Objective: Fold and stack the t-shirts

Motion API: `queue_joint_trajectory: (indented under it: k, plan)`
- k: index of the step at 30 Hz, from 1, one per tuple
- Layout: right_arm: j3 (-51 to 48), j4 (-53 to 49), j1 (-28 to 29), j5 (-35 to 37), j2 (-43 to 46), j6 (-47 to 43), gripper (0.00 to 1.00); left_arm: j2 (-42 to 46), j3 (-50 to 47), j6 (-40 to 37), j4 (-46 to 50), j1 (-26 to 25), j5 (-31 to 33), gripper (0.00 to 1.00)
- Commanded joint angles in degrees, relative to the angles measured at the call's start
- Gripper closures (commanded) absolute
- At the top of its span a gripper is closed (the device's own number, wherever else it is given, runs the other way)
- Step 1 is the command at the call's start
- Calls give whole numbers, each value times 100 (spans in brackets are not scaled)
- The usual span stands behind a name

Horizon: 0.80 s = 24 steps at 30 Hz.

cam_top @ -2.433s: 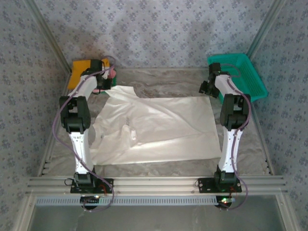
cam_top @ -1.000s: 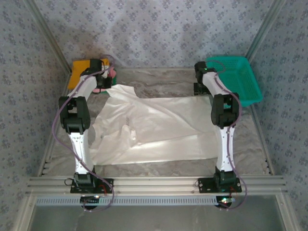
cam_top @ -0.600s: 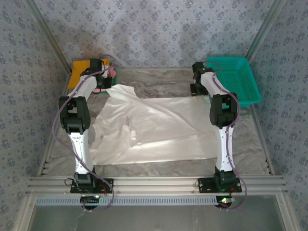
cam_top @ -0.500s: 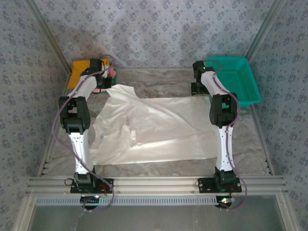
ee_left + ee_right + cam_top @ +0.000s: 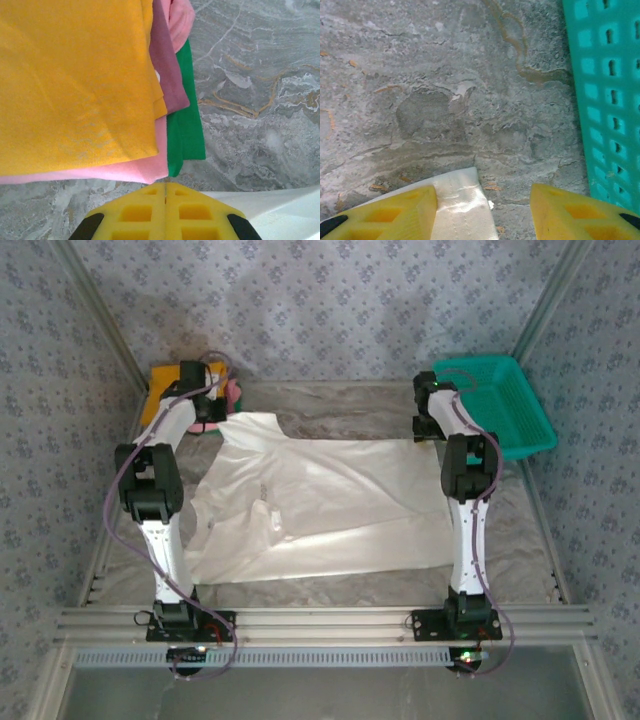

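The right gripper has turned and dipped a little beside the teal basket (image 5: 610,100) in the last half second. The left arm has risen a little near the far-left corner of the desk (image 5: 260,90). The basket's near corner sits slightly farther right than it did.

The right fingers (image 5: 385,212) stand apart, one blocky yellow pad on each side of the white t-shirt (image 5: 460,200). Its stitched hem corner lies flat on the desk between them, unclamped. The left fingers (image 5: 135,212) are pressed together. A strip of white cloth shows just beside and below them, but it cannot be told whether any of it is nipped.

Seen from above, the white t-shirt is thin, cream and softly creased. It is spread over the middle of the desk between the two arms, with a short sleeve folded inward on its left side.

Just beyond the left fingers lies a stack of folded shirts. The orange shirt (image 5: 70,80) is on top, with a plum layer (image 5: 167,75) and a pink shirt (image 5: 150,170) under it. The green shirt (image 5: 187,125) pokes out at the right edge.

The desk is covered in grey, marble-veined sheeting. The basket is a plastic mesh with slotted holes, standing just right of the right fingers at the far-right corner.
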State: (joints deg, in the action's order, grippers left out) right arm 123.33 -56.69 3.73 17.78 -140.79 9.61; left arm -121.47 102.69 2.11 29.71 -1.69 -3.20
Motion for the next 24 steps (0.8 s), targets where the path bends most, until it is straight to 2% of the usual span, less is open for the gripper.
queue_joint_trajectory:
  k: [1, 4, 8, 11, 14, 16, 20, 22, 24]
  plan:
    - [34, -88, -28, -616, -93, 24, 48, 241, -42, 95, -141, 55, 63, 100]
    - [-169, 55, -73, -1154, -23, 237, 57, 240, -56, 69, -141, 52, 80, 100]
    - [-349, 247, -50, -1389, 40, 306, 68, 239, -37, 36, -124, 47, 94, 100]
    - [-349, 287, -37, -1353, 65, 286, 78, 238, -4, 50, -115, 55, 65, 100]
    - [-297, 242, -30, -1273, 115, 219, 80, 229, 14, 48, -107, 53, 53, 100]
    - [-289, 241, -27, -1151, 205, 192, 88, 212, 42, 45, -99, 53, 59, 100]
    - [-232, 229, -29, -1070, 305, 125, 93, 127, 172, 58, -40, 42, 18, 100]
    - [-196, 217, -29, -1040, 334, 112, 100, 78, 282, 70, 19, 31, -9, 100]
    - [-195, 233, -26, -1024, 385, 118, 100, 39, 389, 49, 41, 2, -14, 100]
